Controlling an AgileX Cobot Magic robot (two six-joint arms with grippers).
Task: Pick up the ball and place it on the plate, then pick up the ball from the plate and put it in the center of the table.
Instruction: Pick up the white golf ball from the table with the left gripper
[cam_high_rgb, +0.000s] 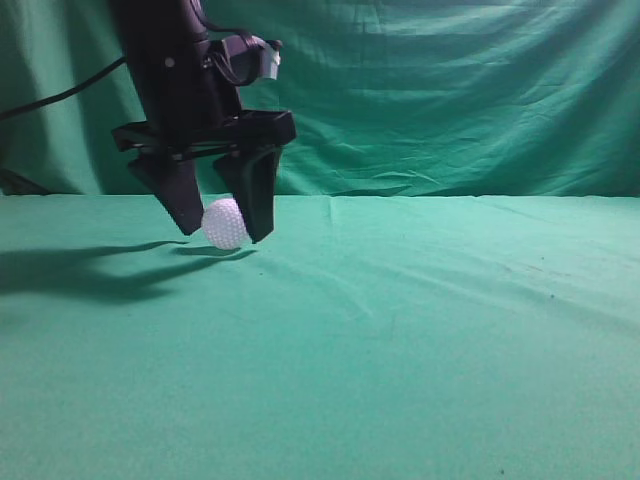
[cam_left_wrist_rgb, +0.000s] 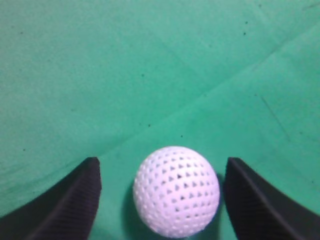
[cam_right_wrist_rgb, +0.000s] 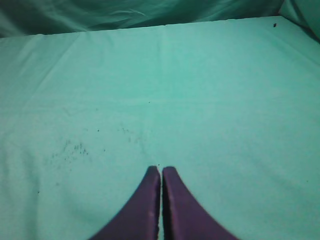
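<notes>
My left gripper (cam_high_rgb: 222, 232) hangs over the desk (cam_high_rgb: 420, 330) at ten o'clock in the exterior view, fingers (cam_left_wrist_rgb: 65, 205) apart, gaps showing either side of the ball (cam_left_wrist_rgb: 176, 191). Ball sits between them, low, its shadow just beneath. My right gripper (cam_right_wrist_rgb: 161, 172): fingers pressed together, holding nothing.

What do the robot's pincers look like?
The left pincer is black, with two curved, pointed fingers that have ribbed inner faces and hang from a flat black bar. A black cable trails behind it. The right pincer looks dark purple and tapers to points.
</notes>
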